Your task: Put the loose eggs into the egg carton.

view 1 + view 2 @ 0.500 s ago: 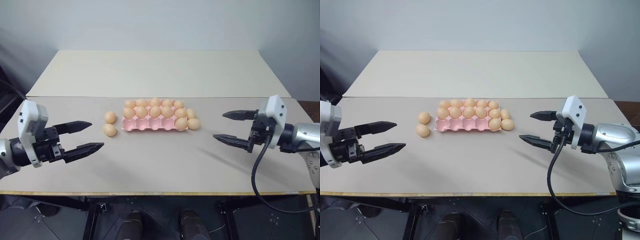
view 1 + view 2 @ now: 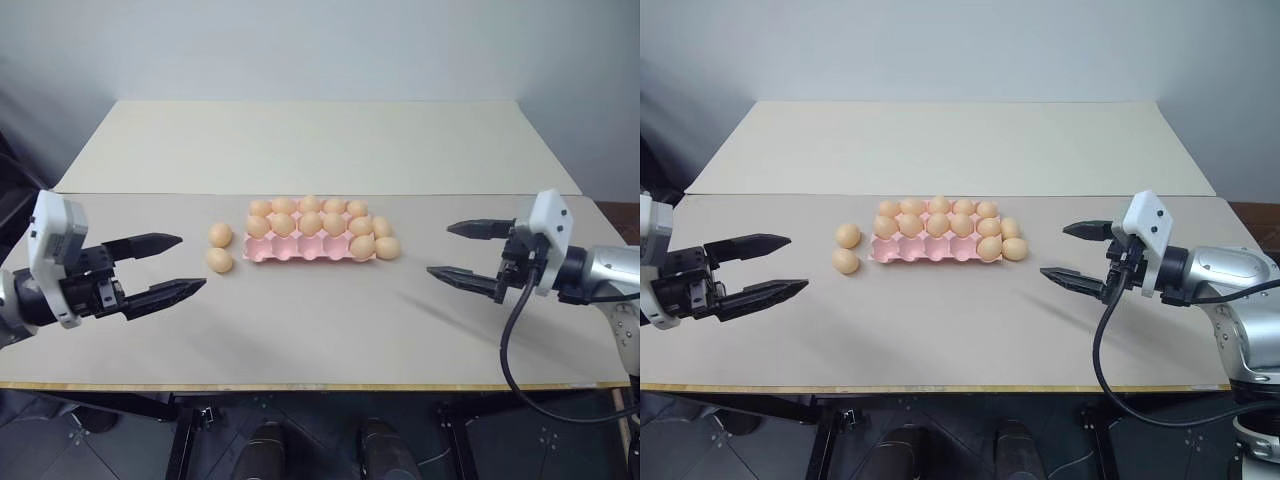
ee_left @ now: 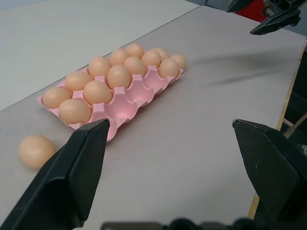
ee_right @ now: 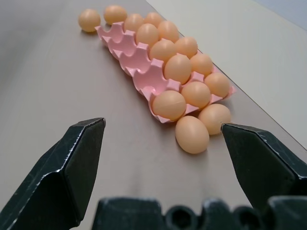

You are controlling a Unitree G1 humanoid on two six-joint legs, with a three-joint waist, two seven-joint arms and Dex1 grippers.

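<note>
The pink egg carton (image 2: 298,252) lies mid-table, its two far rows full of eggs and one egg in the right-end cup of its near row. Two loose eggs (image 2: 220,235) (image 2: 219,260) lie just left of it, and two more (image 2: 382,227) (image 2: 387,248) touch its right end. My left gripper (image 2: 193,263) hovers open over the table, left of the left-hand eggs, with nothing in it. My right gripper (image 2: 438,250) hovers open to the right of the right-hand pair (image 4: 192,134), also holding nothing. The left wrist view has one loose egg (image 3: 36,151) beside the carton (image 3: 129,96).
The eggs rest on the near grey table (image 2: 320,330), whose front edge runs below both grippers. A second beige table (image 2: 320,145) adjoins it behind. A black cable (image 2: 510,350) hangs from my right wrist.
My left gripper has risen slightly and its wrist has drawn a little back to the left. The right gripper, eggs and carton have stayed put.
</note>
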